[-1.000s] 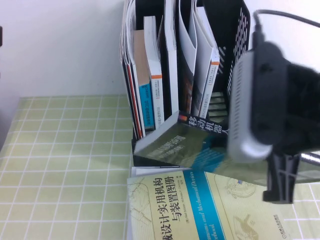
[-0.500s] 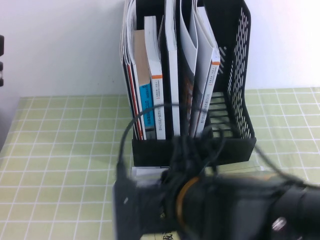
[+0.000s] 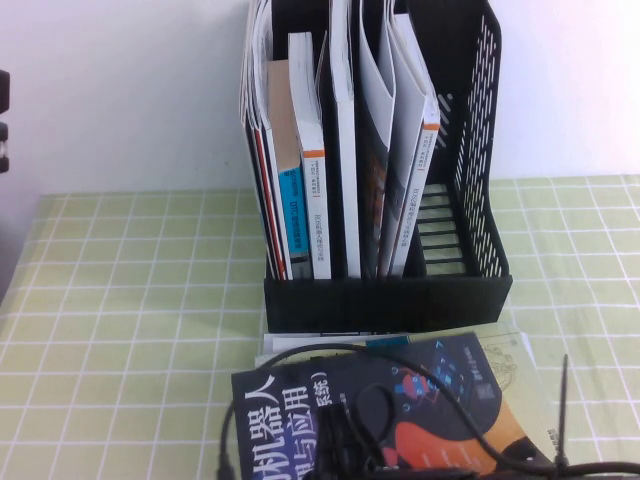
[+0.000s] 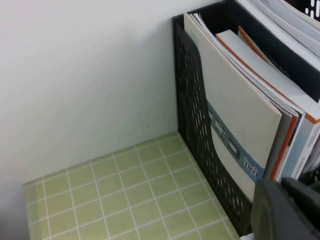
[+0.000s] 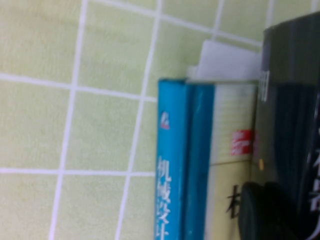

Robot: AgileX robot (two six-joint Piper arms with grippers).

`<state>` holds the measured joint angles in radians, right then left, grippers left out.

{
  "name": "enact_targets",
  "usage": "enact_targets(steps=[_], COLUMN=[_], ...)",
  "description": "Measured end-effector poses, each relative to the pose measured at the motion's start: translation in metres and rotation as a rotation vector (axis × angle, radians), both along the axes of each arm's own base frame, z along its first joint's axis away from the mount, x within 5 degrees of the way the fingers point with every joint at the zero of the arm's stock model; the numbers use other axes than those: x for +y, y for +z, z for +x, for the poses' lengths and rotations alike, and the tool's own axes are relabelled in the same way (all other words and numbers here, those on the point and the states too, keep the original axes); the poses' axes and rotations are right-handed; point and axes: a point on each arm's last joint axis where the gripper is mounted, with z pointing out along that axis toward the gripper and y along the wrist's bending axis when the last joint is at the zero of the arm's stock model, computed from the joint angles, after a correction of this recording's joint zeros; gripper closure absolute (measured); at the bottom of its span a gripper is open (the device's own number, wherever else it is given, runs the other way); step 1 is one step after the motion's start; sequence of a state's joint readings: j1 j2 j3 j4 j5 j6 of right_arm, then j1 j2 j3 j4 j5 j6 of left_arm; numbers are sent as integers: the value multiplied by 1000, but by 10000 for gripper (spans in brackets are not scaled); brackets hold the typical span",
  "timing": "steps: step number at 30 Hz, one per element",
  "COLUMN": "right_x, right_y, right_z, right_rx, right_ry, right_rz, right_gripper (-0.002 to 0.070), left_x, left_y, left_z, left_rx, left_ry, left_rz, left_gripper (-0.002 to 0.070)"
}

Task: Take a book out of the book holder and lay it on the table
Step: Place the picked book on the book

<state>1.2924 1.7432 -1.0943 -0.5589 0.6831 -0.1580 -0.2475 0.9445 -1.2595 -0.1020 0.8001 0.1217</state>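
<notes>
We saw the book [image 3: 400, 410] out of the holder [image 3: 390, 300], held over a cream book [image 5: 220, 165] on the table [image 3: 130, 330], the right gripper [image 5: 272, 210] clamped on it, the left gripper's [image 4: 287, 210] state unclear; released crooked, it might slide off

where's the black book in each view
High view: the black book is held up at bottom centre, before the book holder.
Left wrist view: not in it; the holder's side wall, books in it and the table.
Right wrist view: dark cover along the right edge.
Shared landmark: the checked table.
</notes>
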Motion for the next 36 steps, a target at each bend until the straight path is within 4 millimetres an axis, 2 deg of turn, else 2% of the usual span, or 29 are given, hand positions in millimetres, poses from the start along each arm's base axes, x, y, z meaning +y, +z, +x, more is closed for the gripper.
enact_targets(steps=[3, 10, 19, 21, 27, 30, 34, 36], right_x=[-11, -32, -36, -36, -43, -39, -32, -37], right_y=[-11, -14, -14, -14, -10, 11, 65, 95], right_z=[8, 27, 32, 32, 25, 13, -6, -12], right_rx=[6, 14, 13, 22, 143, 235, 368, 378], right_ry=[3, -85, -165, -184, -276, -224, -85, -23], right_rz=[12, 91, 117, 124, 41, 37, 113, 137], right_gripper=[542, 542, 538, 489, 181, 127, 112, 135], left_x=[0, 0, -4, -4, -4, -4, -4, -5], left_y=[-1, -2, -2, -2, -2, -3, -3, -3], left_z=[0, -1, -2, -2, -2, -2, -3, -3], left_rx=[8, 31, 41, 39, 39, 44, 52, 58], left_ry=[-1, -6, -25, -28, -28, -28, -33, -42], left_rz=[2, 1, -40, -34, -34, -33, -41, -48], left_gripper=[678, 678, 678, 678, 678, 678, 678, 678])
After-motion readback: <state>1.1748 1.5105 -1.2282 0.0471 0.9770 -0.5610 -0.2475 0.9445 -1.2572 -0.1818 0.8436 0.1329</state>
